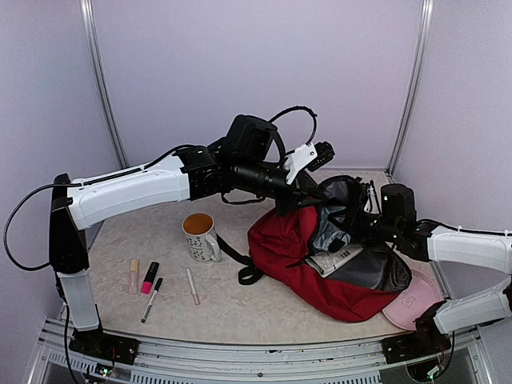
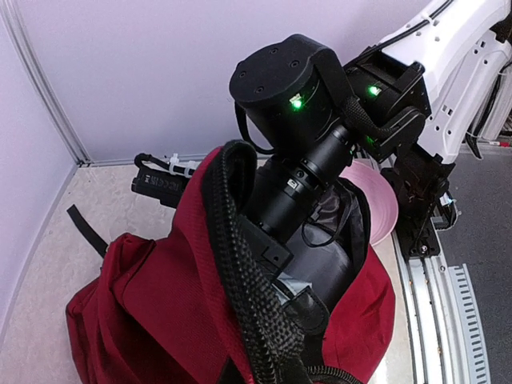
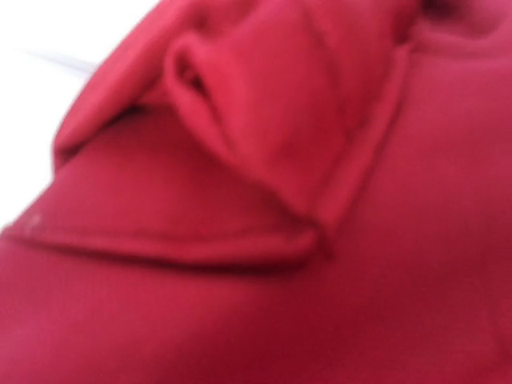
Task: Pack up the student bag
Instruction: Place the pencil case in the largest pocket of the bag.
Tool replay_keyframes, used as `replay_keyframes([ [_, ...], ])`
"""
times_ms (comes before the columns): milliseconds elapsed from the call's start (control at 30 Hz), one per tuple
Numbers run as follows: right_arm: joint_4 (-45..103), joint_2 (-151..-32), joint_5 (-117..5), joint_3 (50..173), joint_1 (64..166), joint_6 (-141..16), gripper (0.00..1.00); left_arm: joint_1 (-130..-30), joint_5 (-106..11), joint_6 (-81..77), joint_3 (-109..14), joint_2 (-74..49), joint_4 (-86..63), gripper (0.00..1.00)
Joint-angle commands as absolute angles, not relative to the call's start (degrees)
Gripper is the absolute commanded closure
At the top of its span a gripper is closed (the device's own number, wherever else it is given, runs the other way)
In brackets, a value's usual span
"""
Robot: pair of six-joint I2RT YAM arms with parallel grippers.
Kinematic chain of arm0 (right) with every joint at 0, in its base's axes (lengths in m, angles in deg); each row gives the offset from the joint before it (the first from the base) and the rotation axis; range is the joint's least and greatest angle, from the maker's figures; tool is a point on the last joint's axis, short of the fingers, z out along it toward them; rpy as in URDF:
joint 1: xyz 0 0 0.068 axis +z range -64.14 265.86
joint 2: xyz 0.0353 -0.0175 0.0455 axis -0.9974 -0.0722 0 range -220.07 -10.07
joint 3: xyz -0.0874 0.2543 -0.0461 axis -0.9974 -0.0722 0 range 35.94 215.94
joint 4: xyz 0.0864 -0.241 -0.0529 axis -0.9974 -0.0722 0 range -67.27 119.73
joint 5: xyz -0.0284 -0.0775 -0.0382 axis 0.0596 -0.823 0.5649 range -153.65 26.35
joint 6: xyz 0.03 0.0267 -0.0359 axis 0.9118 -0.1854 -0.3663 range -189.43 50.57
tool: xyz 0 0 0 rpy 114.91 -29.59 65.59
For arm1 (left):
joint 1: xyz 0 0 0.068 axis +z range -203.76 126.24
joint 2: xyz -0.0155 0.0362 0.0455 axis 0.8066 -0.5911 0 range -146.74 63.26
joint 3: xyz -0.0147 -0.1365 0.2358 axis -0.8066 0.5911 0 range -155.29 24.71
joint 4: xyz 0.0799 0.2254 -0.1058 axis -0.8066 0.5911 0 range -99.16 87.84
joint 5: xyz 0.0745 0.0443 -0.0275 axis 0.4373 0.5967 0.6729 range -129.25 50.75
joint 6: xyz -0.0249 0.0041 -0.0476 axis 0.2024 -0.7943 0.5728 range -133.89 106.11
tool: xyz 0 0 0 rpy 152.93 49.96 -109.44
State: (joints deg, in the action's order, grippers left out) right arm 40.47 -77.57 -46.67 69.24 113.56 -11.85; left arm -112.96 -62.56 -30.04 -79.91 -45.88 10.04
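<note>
Tension on the rim mattered: the dark red fabric student bag (image 1: 312, 276) lay on its side right of centre in the top view. Our left gripper (image 1: 314, 194), clamped shut, seemed to pinch its black-edged rim and hold the mouth up. Our right gripper, closed too, was buried inside facing blurred red cloth, so we could not tell whether it held anything. We judged it best to hold that lift steady and draw the right arm (image 2: 308, 172) straight out without snagging the bag.

A robot lab cell: plain lilac walls (image 1: 240, 72), metal corner posts (image 1: 102, 88), left arm (image 1: 128, 192) and right arm (image 1: 472, 248) bolted to a table (image 1: 232, 308).
</note>
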Motion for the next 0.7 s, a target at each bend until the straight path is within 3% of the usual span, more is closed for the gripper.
replay_keyframes([
  [0, 58.3, -79.7, -61.8, 70.2, 115.3, -6.9, 1.0, -113.1, -65.7, -31.4, -82.6, -47.7, 8.2, 1.0],
  [100, 61.5, -83.1, -65.3, 69.8, 117.0, -6.1, 1.0, -113.0, -66.2, -30.4, -82.9, -48.1, 8.0, 1.0],
  [133, 61.9, -84.3, -65.6, 69.8, 117.5, -6.3, 0.95, -113.0, -66.2, -30.1, -82.9, -48.0, 7.9, 1.0],
  [267, 55.1, -89.2, -63.0, 73.2, 118.9, -12.0, 0.53, -112.1, -65.2, -28.8, -82.1, -47.6, 7.3, 1.0],
  [433, 39.1, -85.5, -62.1, 75.8, 122.0, -20.9, 0.3, -108.5, -63.4, -22.5, -80.3, -47.5, 5.2, 1.0],
  [500, 31.8, -80.9, -63.2, 76.3, 123.4, -23.7, 0.17, -107.1, -62.9, -19.9, -79.2, -47.5, 4.1, 1.0],
  [667, 8.4, -70.4, -67.1, 79.8, 125.3, -25.9, 0.1, -105.6, -63.5, -18.0, -76.8, -47.1, 1.8, 1.0],
])
